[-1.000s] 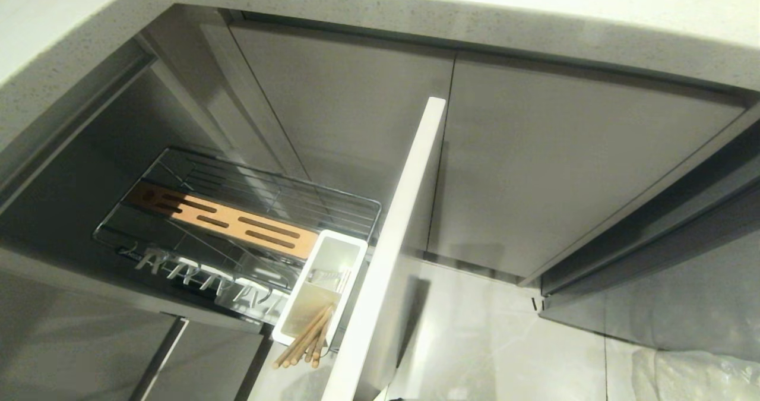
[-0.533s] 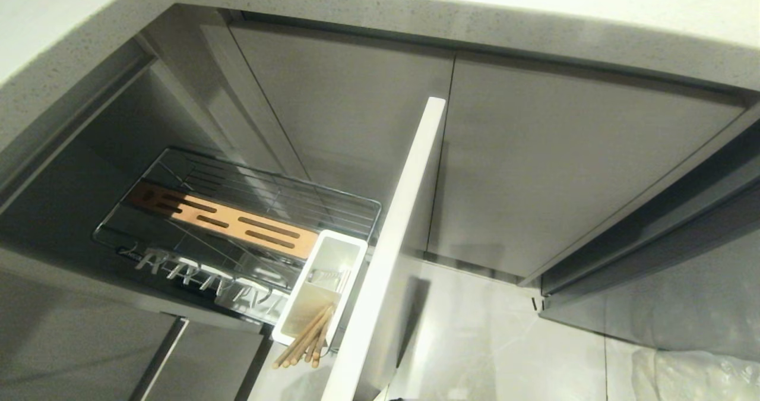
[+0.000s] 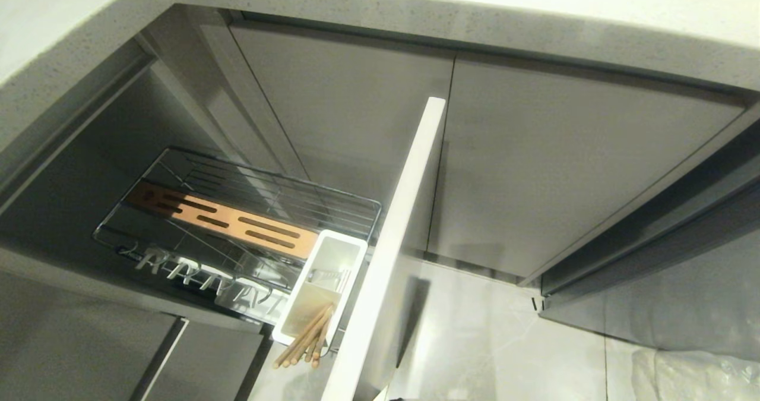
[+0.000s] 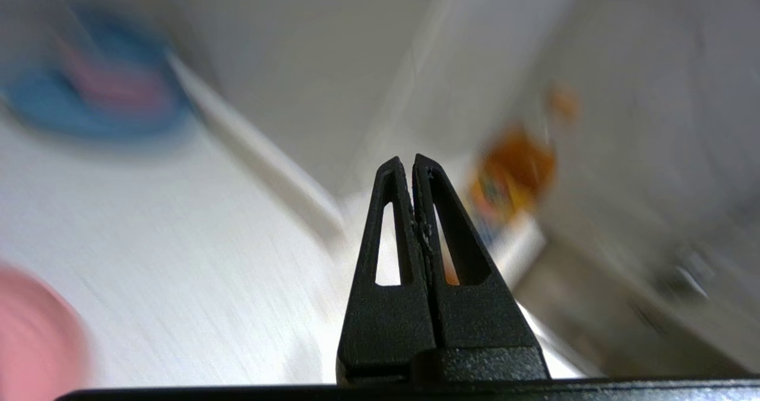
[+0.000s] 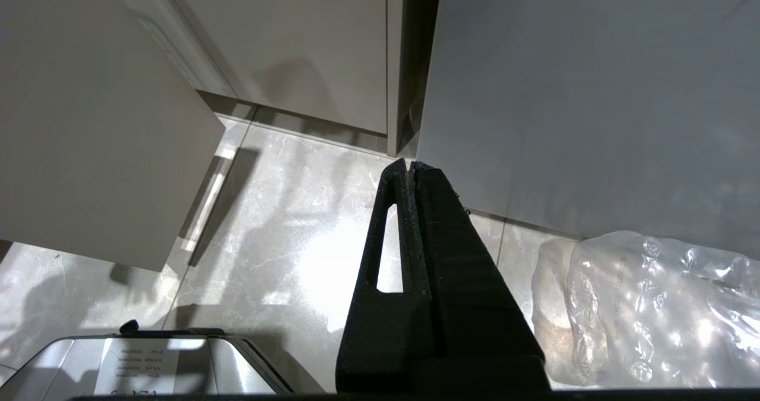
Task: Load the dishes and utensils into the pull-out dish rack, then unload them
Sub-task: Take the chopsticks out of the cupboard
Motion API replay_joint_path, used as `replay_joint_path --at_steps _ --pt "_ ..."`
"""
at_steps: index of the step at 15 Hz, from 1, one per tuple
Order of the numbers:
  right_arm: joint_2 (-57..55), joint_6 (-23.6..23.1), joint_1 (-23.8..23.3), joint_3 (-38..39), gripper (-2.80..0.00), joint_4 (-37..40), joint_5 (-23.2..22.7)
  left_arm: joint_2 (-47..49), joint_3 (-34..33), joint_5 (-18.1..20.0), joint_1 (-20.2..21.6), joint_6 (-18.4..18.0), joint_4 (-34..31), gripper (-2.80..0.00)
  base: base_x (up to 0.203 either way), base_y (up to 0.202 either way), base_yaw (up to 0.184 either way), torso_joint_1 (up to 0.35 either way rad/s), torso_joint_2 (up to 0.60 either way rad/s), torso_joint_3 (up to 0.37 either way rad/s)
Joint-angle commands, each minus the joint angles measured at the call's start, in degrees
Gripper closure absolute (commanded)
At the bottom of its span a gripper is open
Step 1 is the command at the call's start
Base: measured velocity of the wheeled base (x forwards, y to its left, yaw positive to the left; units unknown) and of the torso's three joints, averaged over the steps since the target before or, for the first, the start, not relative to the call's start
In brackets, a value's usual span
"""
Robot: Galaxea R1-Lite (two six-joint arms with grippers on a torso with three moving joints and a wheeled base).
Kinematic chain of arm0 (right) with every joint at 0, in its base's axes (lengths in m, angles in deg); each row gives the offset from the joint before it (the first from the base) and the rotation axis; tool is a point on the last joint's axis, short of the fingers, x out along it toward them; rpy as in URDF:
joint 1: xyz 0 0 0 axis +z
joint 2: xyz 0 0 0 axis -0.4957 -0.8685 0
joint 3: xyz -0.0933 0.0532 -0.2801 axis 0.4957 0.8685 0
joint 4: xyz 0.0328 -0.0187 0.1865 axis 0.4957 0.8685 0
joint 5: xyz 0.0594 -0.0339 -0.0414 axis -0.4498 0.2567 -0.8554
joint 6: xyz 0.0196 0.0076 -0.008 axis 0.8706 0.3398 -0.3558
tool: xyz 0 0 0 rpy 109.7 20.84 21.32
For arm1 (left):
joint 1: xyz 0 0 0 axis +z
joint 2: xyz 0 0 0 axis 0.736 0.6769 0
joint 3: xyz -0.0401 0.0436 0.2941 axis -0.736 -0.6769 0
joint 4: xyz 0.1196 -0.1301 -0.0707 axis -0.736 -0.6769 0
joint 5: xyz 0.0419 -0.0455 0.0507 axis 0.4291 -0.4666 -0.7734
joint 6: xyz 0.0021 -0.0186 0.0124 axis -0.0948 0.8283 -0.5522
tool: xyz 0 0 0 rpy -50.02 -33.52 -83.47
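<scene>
The pull-out dish rack [image 3: 268,173] stands drawn out of the cabinet, its pale front panel [image 3: 398,234] edge-on to me. Its wooden strip [image 3: 225,218] and metal prongs [image 3: 202,273] carry no dishes. The chopsticks [image 3: 306,341] lean in the white caddy [image 3: 351,270], their ends sticking out. Neither arm shows in the head view. In the left wrist view my left gripper [image 4: 411,158] is shut and empty above a white countertop, with the pink plate [image 4: 29,330] blurred at the picture's edge. My right gripper [image 5: 411,163] hangs shut and empty over the floor.
A blue plate with something pink on it [image 4: 77,98] lies on the counter, and a blurred orange object [image 4: 516,169] stands beyond the left fingertips. The countertop edge [image 3: 415,15] overhangs the rack. A clear plastic bag [image 5: 647,306] lies on the tiled floor beside closed cabinet doors [image 3: 564,169].
</scene>
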Motion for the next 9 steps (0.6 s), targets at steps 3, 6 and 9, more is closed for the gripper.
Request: replay_joint_path --at_steps 3,6,9 --pt "0.0 0.0 0.0 0.0 0.00 0.0 0.0 4.3 4.0 -0.8 -17.6 -0.3 -15.4 0.00 0.000 0.000 0.000 0.000 0.00 0.000" --pt "0.0 0.0 0.0 0.0 0.00 0.0 0.0 7.4 4.0 -1.1 -30.1 -2.1 -26.0 0.00 0.000 0.000 0.000 0.000 0.00 0.000" --pt "0.0 0.0 0.0 0.0 0.00 0.0 0.0 10.8 2.9 -1.1 -40.1 -3.3 -35.7 0.00 0.000 0.000 0.000 0.000 0.00 0.000"
